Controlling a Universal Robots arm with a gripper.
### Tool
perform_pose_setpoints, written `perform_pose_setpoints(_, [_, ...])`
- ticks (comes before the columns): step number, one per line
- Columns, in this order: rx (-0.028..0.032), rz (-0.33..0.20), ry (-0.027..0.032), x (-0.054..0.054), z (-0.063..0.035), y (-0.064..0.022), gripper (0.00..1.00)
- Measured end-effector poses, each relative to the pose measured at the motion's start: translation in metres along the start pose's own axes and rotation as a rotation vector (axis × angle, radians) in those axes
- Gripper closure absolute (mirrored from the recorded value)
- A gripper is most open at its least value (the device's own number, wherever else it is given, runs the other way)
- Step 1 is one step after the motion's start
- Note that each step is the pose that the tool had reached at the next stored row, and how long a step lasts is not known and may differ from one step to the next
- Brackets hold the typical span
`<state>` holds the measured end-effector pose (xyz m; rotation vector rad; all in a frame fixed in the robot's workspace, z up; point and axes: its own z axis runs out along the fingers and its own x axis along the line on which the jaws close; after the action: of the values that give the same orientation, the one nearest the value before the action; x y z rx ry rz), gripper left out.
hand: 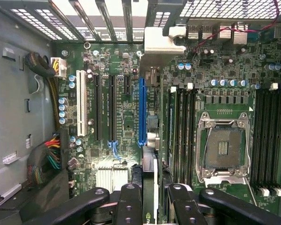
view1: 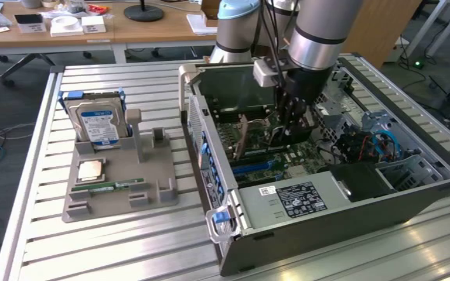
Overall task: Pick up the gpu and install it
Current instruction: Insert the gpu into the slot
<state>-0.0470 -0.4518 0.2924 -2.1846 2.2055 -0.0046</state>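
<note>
Gpu (hand: 151,171) is down inside the case (view1: 342,216), held in the gripper (hand: 154,206), and we see it edge-on, standing on its long edge above the board (hand: 126,122). The jaws are closed on it across its thin width, one on each flat face. How far along the card they sit we cannot tell.

Its long axis runs along the blue slot (hand: 142,112), just beside or right over it. Whether the lower edge touches the slot we cannot tell either. The bracket (hand: 163,43) end points at the slotted rear wall (hand: 107,14) of the case.

We judge the gpu light and stiff but fragile, a thin board with bare parts and a contact edge. The flat faces are the place to take it, clear of contacts and bracket, and that looks to be the grip here. Held only by its upper part, it could tilt if pressed unevenly.
</note>
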Motion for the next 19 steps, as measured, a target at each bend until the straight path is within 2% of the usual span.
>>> perform_pose_setpoints(19, [-0.0002, -0.006, -0.0002, 0.0053, 0.0021, 0.0064, 0.74])
